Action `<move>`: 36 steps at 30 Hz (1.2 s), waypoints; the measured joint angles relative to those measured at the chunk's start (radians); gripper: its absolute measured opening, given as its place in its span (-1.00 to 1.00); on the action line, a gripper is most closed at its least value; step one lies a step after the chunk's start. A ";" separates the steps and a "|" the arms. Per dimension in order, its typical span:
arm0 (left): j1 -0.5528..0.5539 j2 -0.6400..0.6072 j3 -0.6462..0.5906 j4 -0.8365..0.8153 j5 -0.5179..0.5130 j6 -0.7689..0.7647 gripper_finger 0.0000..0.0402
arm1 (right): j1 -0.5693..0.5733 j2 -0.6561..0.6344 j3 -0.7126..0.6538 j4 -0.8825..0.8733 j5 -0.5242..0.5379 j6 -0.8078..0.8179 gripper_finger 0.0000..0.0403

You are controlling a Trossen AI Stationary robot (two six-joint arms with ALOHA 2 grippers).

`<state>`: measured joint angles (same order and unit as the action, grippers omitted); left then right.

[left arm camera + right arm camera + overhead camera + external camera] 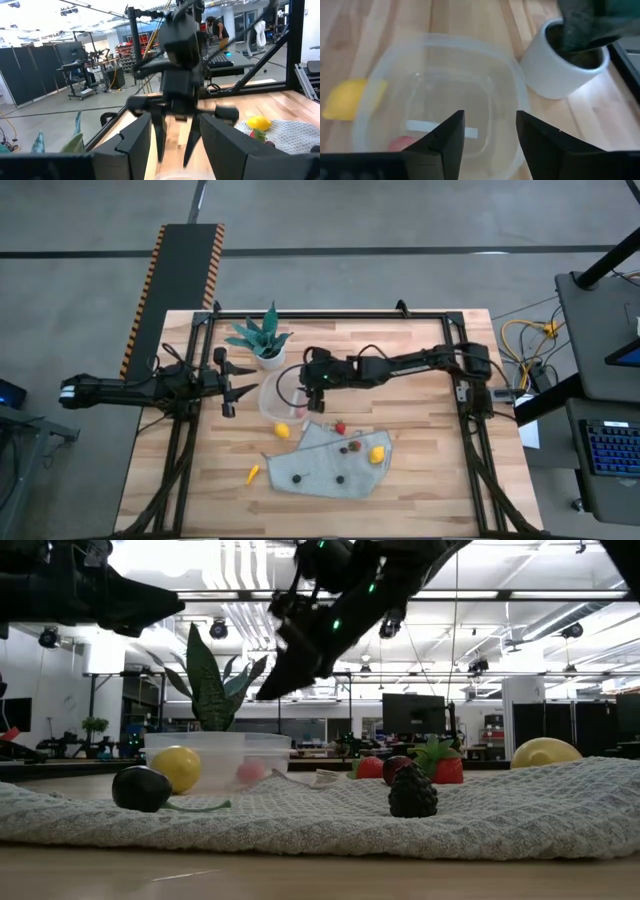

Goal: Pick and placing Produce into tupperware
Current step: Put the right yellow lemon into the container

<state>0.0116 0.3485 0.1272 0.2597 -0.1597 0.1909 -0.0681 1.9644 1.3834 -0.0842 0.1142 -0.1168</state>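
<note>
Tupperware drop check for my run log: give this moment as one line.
right gripper: open, over tupperware | pink piece inside | left gripper: open, beside tupperware | lemon on table

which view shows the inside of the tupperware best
The right wrist view: it looks straight down into the tupperware, with a pink piece at its bottom. The high view has the arm across it, the low view only its side wall.

Your tupperware (277, 399): clear, square with rounded corners, whitish rim, upright on table, just beside plant pot. Inside it you see one pinkish-red piece (402, 145). Yellow lemon piece (282, 430) lies on table touching its outer wall. On grey cloth you have red berry (340, 427), yellow lemon (376, 454), dark berries (351, 447). Orange carrot piece (253, 473) lies on bare wood, apart from cloth.
</note>
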 joint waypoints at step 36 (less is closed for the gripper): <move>0.000 -0.005 -0.003 0.058 -0.002 0.000 -0.22 | 0.168 -0.898 -0.605 -0.206 -0.017 0.223 -0.29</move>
<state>0.0116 0.3437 0.1238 0.3176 -0.1616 0.1905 0.1002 1.0662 0.7786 -0.2902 0.0968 0.1059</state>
